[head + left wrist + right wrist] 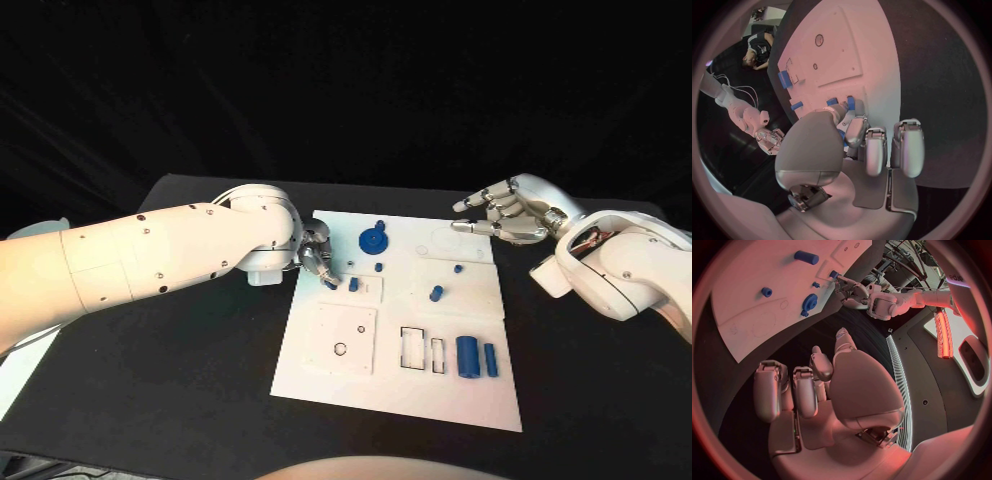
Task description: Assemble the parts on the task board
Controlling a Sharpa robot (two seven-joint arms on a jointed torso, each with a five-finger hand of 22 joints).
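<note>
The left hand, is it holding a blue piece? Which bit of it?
Most likely yes. The left hand has its fingertips down at a small blue part on the board. The right hand holds nothing.

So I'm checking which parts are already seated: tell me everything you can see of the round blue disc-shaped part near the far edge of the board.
The round blue part is a flat disc, plastic by its look, with a short stub at its far rim and a raised hub at its centre. It lies on the task board near the far edge, to the right of the left hand and apart from it. Nothing touches it but the board. The right wrist view shows it lying flat; whether it is seated in a recess cannot be told.
</note>
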